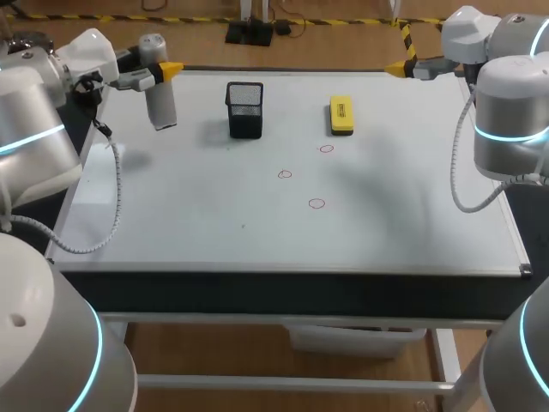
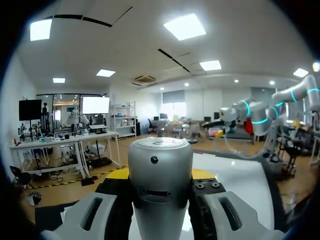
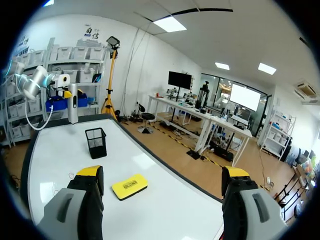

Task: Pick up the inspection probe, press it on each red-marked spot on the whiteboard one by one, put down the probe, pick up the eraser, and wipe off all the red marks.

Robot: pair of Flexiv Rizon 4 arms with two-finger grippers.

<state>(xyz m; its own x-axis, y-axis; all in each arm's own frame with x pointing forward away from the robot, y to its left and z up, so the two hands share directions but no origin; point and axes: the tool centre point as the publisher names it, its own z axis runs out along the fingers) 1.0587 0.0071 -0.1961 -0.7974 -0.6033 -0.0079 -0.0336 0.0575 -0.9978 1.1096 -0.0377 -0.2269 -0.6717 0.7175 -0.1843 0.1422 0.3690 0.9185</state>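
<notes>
Our left jaws pinch the probe (image 1: 161, 105) upright, red marks (image 1: 285, 174) well apart to its right; right jaws spread.

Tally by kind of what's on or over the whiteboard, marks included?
inspection probe: 1
black mesh holder: 1
yellow eraser: 1
red marks: 3
Total: 6
</notes>
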